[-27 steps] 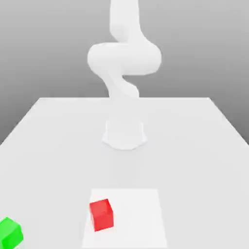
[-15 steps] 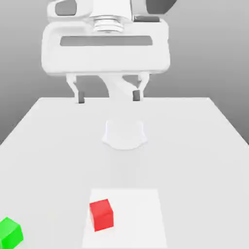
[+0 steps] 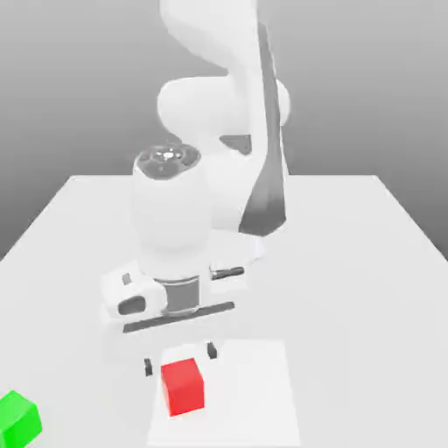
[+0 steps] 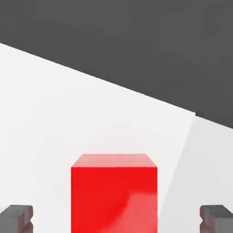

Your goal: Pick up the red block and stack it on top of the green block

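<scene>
Looks like the reach-in step: the gripper hangs spread wide, holding nothing, right above the red block at bottom centre of the exterior view. Next it needs to drop straight down so the fingers straddle the cube, then squeeze. Count: one red block, one green block in the bottom-left corner, well apart.
</scene>
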You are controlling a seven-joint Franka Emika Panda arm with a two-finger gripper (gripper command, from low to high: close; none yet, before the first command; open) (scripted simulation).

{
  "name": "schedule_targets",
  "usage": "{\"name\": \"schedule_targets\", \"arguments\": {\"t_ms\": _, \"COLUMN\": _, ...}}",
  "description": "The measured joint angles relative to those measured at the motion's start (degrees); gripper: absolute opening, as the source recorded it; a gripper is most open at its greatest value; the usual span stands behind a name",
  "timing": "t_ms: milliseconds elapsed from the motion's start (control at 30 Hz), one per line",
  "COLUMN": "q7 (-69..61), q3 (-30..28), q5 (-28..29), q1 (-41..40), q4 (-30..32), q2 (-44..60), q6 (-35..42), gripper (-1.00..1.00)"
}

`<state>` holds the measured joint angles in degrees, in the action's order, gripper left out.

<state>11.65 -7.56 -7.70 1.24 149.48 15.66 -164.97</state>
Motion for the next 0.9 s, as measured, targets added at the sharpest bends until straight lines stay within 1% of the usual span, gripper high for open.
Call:
{"name": "schedule_targets", "arguments": {"t_ms": 33, "q7": -0.55, "q3": 0.76, "q5": -0.74, "q1": -0.59, "q4": -0.25, "q2": 1.68, "q6": -1.37, "gripper": -1.00}}
{"name": "schedule_targets", "arguments": {"t_ms": 267, "q7": -0.54, "q3": 0.91, "q5": -0.72, "q1": -0.74, "q4": -0.28, "q2": 1.89, "q6": -1.49, "gripper": -1.00}}
{"name": "schedule_targets", "arguments": {"t_ms": 433, "q7": 2.96, "q3": -1.35, "q5": 4.03, "q1": 0.49, "q4": 1.16, "q2": -7.11, "q6": 5.94, "gripper": -1.00}}
{"name": "schedule_targets", "arguments": {"t_ms": 467, "q7": 3.78, "q3": -1.99, "q5": 4.32, "q1": 0.19, "q4": 0.49, "q2": -7.88, "q6": 7.45, "gripper": -1.00}}
{"name": "schedule_targets", "arguments": {"t_ms": 567, "q7": 6.48, "q3": -4.59, "q5": 3.25, "q1": -2.27, "q4": -4.44, "q2": -6.51, "q6": 11.38, "gripper": -1.00}}
{"name": "schedule_targets", "arguments": {"t_ms": 833, "q7": 13.71, "q3": -12.25, "q5": -2.06, "q1": -10.27, "q4": -20.70, "q2": 1.04, "q6": 20.95, "gripper": -1.00}}
{"name": "schedule_targets", "arguments": {"t_ms": 900, "q7": 13.21, "q3": -11.90, "q5": -4.16, "q1": -11.70, "q4": -22.36, "q2": 4.40, "q6": 19.43, "gripper": -1.00}}
